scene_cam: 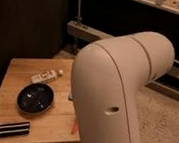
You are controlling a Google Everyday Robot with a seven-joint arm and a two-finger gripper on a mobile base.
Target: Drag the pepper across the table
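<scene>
I see the pepper [75, 128] at the bowl's [35, 98] 4 o'clock on the worktop [22, 71]. My arm [115, 90] hides the gripper, so I cannot tell its state. The label on the tube [47, 76] is unreadable.

The bulky white arm [115, 95] fills the middle and hides the right edge of the table [27, 72]. On the top lie a dark bowl [35, 98], a white tube [47, 76] behind it, and a black striped bar [12, 128] at the front. An orange sliver, probably the pepper [74, 128], shows just beside the arm near the front edge. The gripper is out of sight.
</scene>
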